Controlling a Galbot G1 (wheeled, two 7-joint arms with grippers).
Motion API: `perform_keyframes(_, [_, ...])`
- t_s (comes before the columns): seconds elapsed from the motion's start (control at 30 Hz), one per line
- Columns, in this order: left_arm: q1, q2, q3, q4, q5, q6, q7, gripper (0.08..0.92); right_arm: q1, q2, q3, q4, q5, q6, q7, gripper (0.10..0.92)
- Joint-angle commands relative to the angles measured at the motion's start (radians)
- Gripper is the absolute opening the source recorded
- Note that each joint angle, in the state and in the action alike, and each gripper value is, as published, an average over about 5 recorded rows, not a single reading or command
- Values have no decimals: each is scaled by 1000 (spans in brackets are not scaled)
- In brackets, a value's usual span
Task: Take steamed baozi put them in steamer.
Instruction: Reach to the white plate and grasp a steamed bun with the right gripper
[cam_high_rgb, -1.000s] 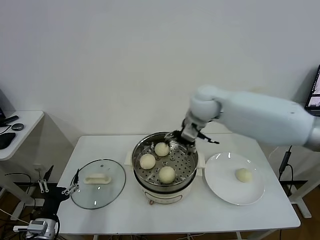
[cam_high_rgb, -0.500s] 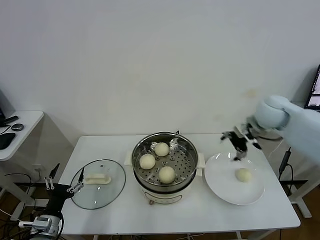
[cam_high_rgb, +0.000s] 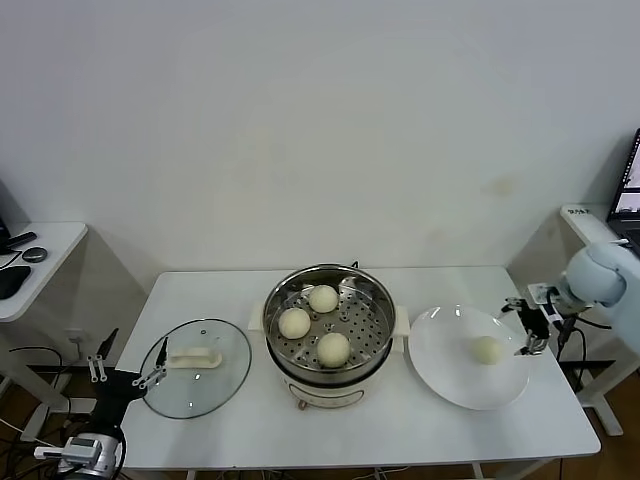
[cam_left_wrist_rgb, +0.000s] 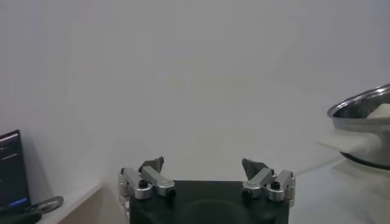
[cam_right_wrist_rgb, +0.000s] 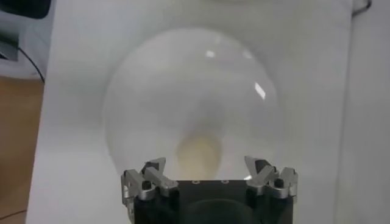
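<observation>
Fingers spread wide, the right gripper (cam_high_rgb: 531, 328) hung beside the plate (cam_high_rgb: 440, 370), near the last baozi (cam_high_rgb: 487, 350). It needed centring over that bun, then gentle closing. Three sat in the steamer (cam_high_rgb: 372, 300).

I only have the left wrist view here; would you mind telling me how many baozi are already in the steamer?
Observer: Three baozi sit on the perforated tray of the steamer.
Operator: Thank you. Where is the last one?
Observer: One bun lies on the white plate, on the steamer's right.
Operator: And the right claw?
Observer: The right claw hangs open at the plate's right edge, empty, with that bun just ahead of it.
</observation>
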Motion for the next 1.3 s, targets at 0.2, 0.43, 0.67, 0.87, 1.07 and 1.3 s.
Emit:
perform_keyframes(0.2, [20, -8, -25, -14, -1, -4, -1, 823, -89, 167, 73, -213, -107, 45, 18, 823])
perform_keyframes(0.43, [20, -9, -35, -18, -3, -3, -2, 823, -65, 237, 47, -272, -144, 52, 33, 823])
perform_keyframes(0.67, [23, -11, -37, -19, -3, -4, -2, 823, -45, 276, 26, -313, -163, 61, 34, 823])
perform_keyframes(0.87, [23, -10, -43, -16, -4, -6, -2, 823, -46, 270, 18, -300, -181, 54, 18, 782])
perform_keyframes(1.07, [23, -8, -49, -17, -9, -7, -1, 823, -46, 255, 15, -277, -172, 46, -1, 612])
perform_keyframes(1.3, [25, -8, -49, -23, -9, -8, 3, 823, 3, 181, -30, -182, -95, 5, -30, 480])
